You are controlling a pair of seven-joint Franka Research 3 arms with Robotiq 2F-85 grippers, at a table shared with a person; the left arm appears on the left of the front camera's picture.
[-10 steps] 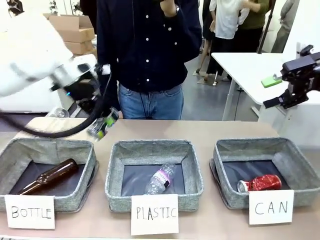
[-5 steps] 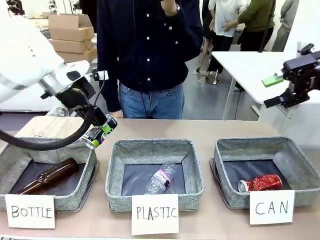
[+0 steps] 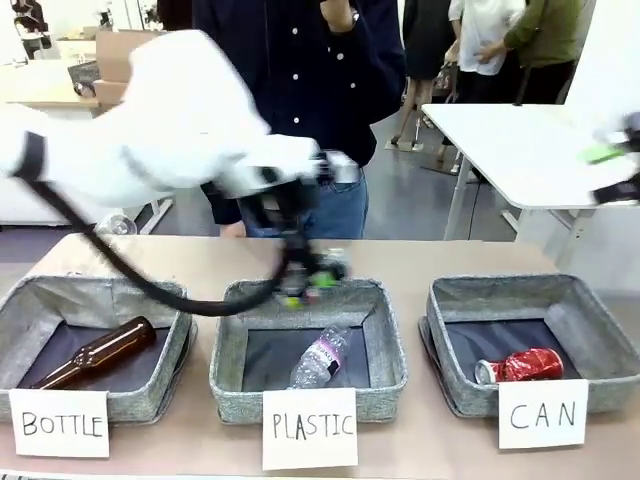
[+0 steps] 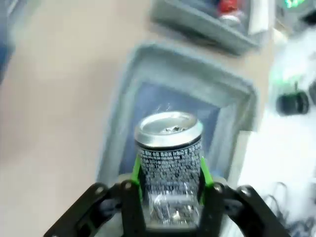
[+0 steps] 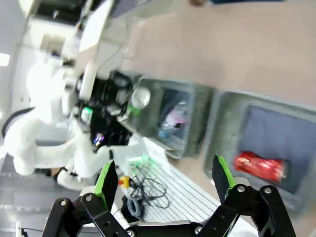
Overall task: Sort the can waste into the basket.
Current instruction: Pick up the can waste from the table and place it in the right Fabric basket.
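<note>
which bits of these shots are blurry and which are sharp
Front view: the left gripper and its arm are smeared above the plastic basket, while the can basket and the cards are crisp. Left wrist view: the can between the fingers is fairly sharp, the background streaked. Right wrist view: the right gripper is sharp, the table beyond soft.

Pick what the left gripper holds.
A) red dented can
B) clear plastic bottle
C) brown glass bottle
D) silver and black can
D: the left gripper is shut on the silver and black can, while the red can lies in the CAN basket.
</note>
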